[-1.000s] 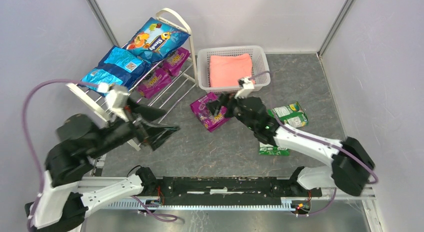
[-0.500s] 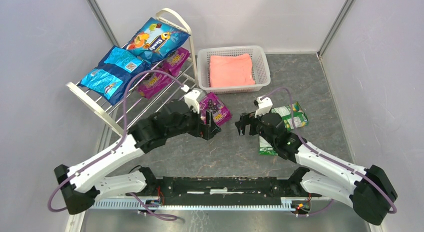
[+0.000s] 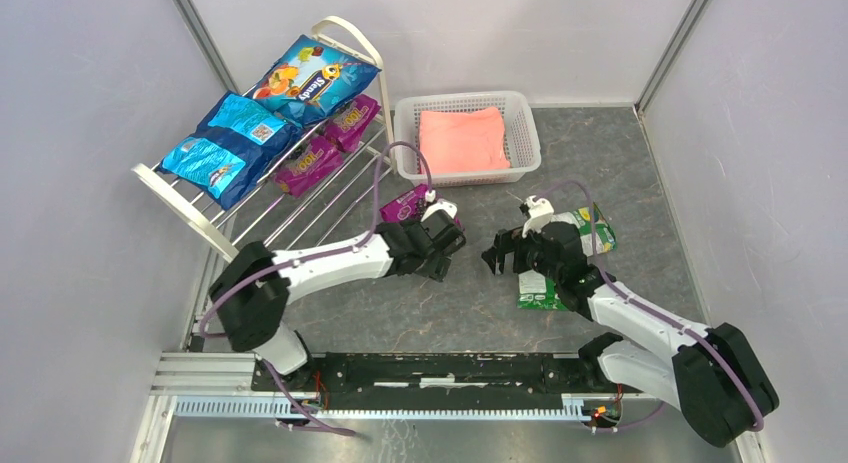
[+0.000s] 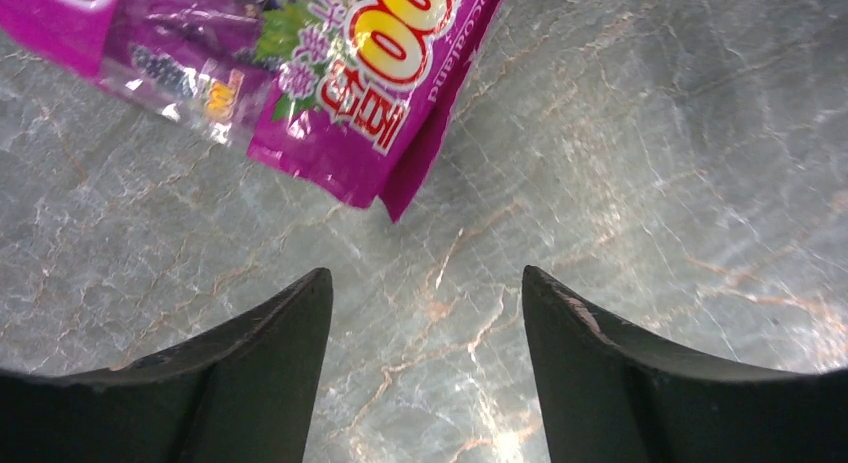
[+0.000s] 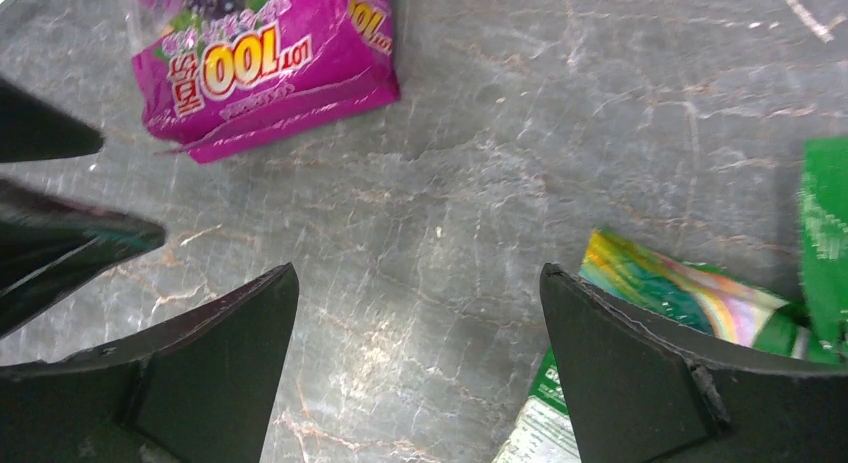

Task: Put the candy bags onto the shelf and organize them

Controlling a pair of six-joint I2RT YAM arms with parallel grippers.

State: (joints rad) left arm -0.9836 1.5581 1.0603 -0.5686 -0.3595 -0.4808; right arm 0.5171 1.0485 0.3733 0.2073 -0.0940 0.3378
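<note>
Since the earlier frames the left gripper [image 4: 425, 273] has swung from the shelf [image 3: 178, 198] to mid-table and now hangs just beside the loose purple bag [image 4: 330, 73], fingers spread wide and empty (bare table [image 3: 640, 173] shows between them). To its right, the right gripper [image 5: 419, 268] has drawn nearer, also spread wide and holding nothing, beside the green-and-white bags [image 3: 578, 226]. Two blue bags [image 3: 315, 78] and two purple bags [image 3: 305, 163] lie on the shelf.

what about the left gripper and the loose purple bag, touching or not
Apart. The left wrist view shows bare table between the open left gripper and the purple bag corner.
</note>
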